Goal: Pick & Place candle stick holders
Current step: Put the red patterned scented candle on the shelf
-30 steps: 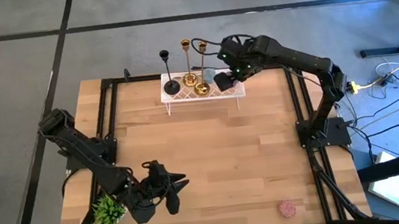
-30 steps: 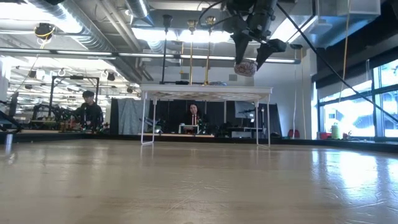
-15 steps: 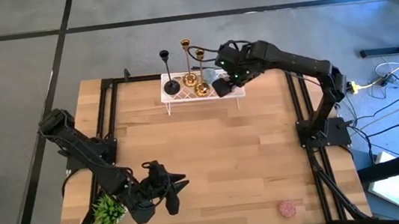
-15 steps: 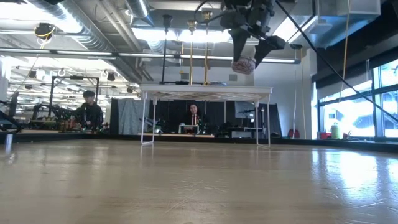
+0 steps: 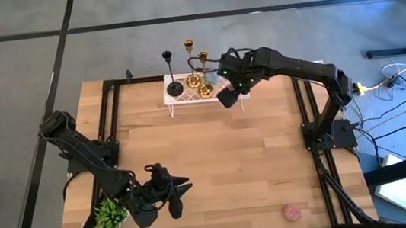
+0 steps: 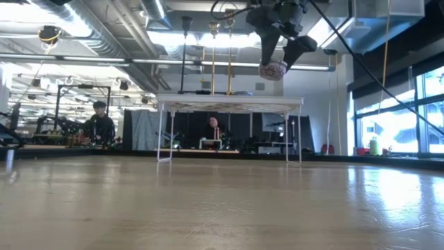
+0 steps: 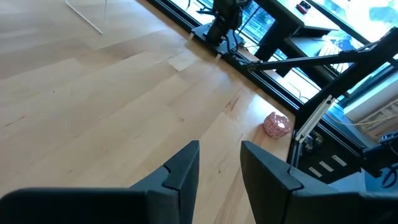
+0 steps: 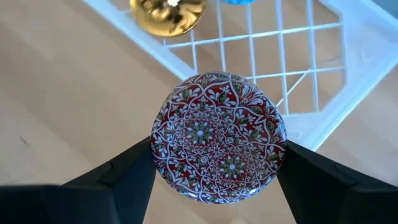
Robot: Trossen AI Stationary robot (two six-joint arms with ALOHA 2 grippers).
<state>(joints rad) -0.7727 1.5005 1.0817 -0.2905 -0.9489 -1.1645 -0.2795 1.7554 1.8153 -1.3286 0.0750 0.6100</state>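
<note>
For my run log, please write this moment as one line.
right end effector: holds patterned round object above white wire rack | left end effector: idle near plant | candle holders: on rack

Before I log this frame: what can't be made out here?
- Patterned round piece in the right end effector: only one flat face shows in the right wrist view, a small side glimpse in the low view; what it is stays unclear.
- Gold holders: bases hidden by the rack top in the low view.
- Blue item: cut off by the right wrist view's edge.
</note>
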